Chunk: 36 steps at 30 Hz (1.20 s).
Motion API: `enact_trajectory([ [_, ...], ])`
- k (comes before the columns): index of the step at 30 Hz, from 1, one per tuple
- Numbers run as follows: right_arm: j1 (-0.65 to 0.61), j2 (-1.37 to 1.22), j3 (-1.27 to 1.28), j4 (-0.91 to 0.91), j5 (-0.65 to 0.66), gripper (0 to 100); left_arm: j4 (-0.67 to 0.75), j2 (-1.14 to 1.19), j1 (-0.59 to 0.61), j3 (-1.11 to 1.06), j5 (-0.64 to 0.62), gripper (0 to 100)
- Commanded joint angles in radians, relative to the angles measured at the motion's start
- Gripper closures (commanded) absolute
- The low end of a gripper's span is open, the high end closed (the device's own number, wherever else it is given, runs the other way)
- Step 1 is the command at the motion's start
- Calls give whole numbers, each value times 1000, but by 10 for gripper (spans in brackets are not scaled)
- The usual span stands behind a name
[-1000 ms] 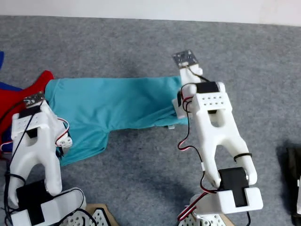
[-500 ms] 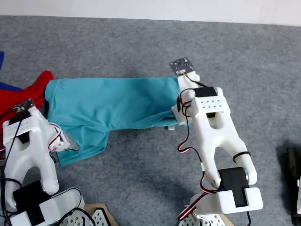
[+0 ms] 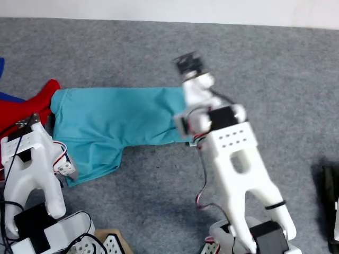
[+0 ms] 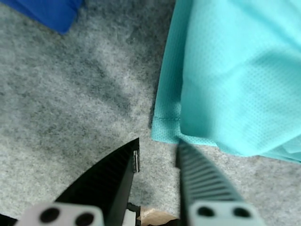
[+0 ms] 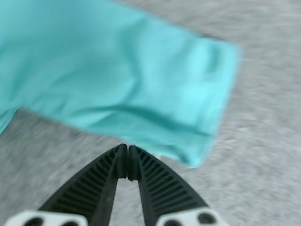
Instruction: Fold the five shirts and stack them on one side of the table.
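Observation:
A teal shirt (image 3: 114,119) lies spread across the middle of the grey table, one sleeve (image 3: 92,166) hanging toward the near side. My right gripper (image 3: 188,132) sits at the shirt's right near edge. In the right wrist view this gripper (image 5: 127,149) is shut, its tips empty, just short of the hem of the teal shirt (image 5: 127,80). My left gripper (image 3: 68,170) rests by the sleeve's left corner. In the left wrist view the left gripper (image 4: 158,155) is open, just short of the teal corner (image 4: 165,128) and touching nothing.
A red shirt (image 3: 32,106) lies bunched at the table's left edge, with blue cloth (image 3: 4,98) beside it and blue cloth (image 4: 44,12) in the left wrist view. A black object (image 3: 331,196) sits at the right edge. Bare grey felt (image 3: 275,79) spreads to the right.
The right arm swung left and farther out, and the shirt's right edge stayed where it was. The left arm barely moved, and its gripper opened.

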<state>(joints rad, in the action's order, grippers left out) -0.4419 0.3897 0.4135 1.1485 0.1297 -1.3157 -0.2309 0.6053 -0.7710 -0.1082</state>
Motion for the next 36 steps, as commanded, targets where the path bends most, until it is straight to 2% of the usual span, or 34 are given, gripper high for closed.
enact_trajectory([
  [1, -79, 44, 65, -53, -15, 987, -31, -38, 4, 50, 6, 966],
  [5, -110, 42, 208, -202, -12, 987, -120, -113, 4, 90, 6, 984],
  [12, -170, 42, 380, -395, -11, 987, -190, -423, -21, 81, 2, 982],
  [18, -240, 42, 403, -460, -9, 973, -149, -461, -54, 21, 2, 980],
  [22, -334, 42, 394, -473, -14, 858, -55, -461, -50, -35, 6, 976],
  [25, -386, 41, 394, -516, -15, 851, 3, -461, -53, -90, 6, 906],
  [30, -433, 41, 386, -562, -17, 851, 17, -461, -54, -113, 6, 748],
  [33, -441, -1, 340, -558, -49, 851, 18, -456, -54, -113, 6, 757],
  [36, -430, -99, 237, -478, -81, 851, 43, -397, -53, -107, 6, 797],
])
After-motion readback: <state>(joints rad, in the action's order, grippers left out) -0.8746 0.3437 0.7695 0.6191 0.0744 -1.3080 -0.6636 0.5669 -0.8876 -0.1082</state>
